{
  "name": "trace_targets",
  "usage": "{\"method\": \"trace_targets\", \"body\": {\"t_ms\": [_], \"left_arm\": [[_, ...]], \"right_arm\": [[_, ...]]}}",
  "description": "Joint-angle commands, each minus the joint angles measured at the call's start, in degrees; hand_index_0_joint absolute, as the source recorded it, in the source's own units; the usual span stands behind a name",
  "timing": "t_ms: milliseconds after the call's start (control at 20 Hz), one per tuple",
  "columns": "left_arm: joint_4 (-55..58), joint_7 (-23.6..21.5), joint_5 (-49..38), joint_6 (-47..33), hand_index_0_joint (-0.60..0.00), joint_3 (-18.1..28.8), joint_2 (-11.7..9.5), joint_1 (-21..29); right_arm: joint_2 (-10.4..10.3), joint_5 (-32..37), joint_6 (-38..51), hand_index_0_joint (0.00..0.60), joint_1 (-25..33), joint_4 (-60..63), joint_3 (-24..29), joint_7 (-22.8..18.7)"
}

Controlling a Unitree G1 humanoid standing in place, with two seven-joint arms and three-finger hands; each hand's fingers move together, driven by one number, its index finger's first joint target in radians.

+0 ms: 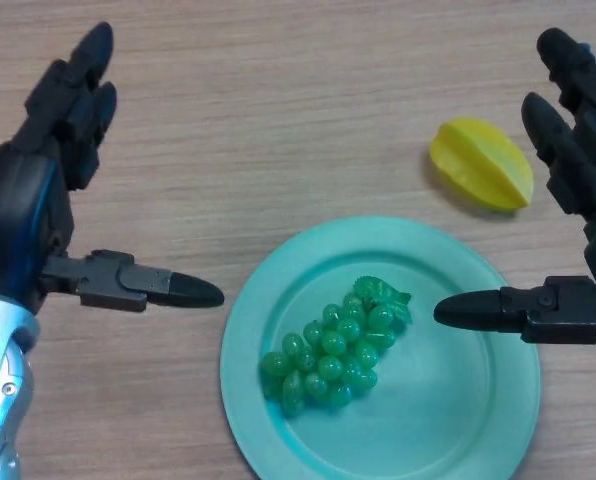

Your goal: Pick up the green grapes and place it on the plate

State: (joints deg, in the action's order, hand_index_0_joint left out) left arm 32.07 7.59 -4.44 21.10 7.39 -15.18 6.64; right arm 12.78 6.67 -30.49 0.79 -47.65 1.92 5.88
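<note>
Green grapes lie on my plate, a knobbly plastic bunch, long axis running from lower left up to right. My right hand is nearer, thumb over the rim; left hand hovers over the woodgrain desk. Both spread wide, holding nothing. I judge placing done.

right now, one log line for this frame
grapes on plate | left hand open, off plate | right hand open, empty | yellow fruit on table
</note>
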Motion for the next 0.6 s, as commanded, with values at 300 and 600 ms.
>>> {"method": "trace_targets", "body": {"t_ms": [300, 600], "left_arm": [[4.5, -4.4, -0.5, -6.2, 0.0, 3.2, -1.9, 1.0], [4.3, -4.8, -0.3, -5.4, 0.0, 2.7, -1.7, 1.1]], "right_arm": [[0.2, 0.8, 11.4, 0.0, 0.8, -2.0, 1.0, -0.9], [0.2, 0.7, 12.1, 0.0, 0.9, -1.3, 0.1, -0.4]]}}
